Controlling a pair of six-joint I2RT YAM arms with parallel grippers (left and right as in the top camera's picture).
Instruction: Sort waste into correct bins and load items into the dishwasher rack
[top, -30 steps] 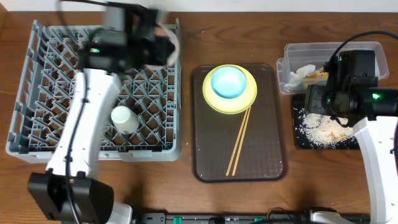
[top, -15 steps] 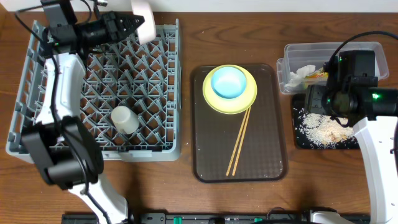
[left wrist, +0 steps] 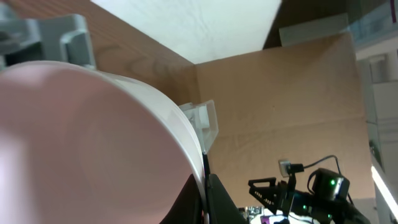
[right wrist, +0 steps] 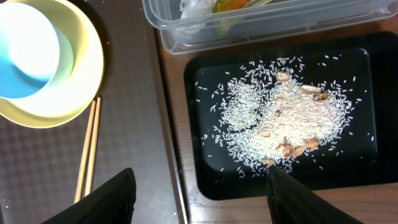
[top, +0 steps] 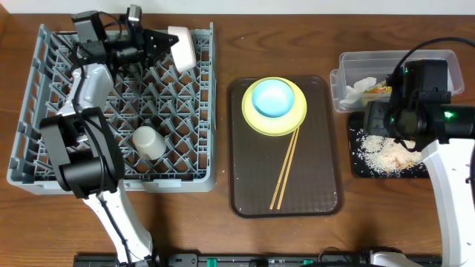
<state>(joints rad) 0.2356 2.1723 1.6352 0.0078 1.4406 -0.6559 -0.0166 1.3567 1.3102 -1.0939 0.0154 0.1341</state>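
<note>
The left jaws were clamped on the pink-white bowl, tipped on its edge over the far corner of the rack. I think it could slip there and fall outside the wall. The right jaws were wide apart, holding nothing, above the black tray. The bench was brown wood.

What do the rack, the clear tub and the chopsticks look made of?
The rack looks like matte grey moulded plastic, going by its uniform peg lattice. The tub is clear plastic; contents show through. The chopsticks seem wood or bamboo: pale tan, dull.
</note>
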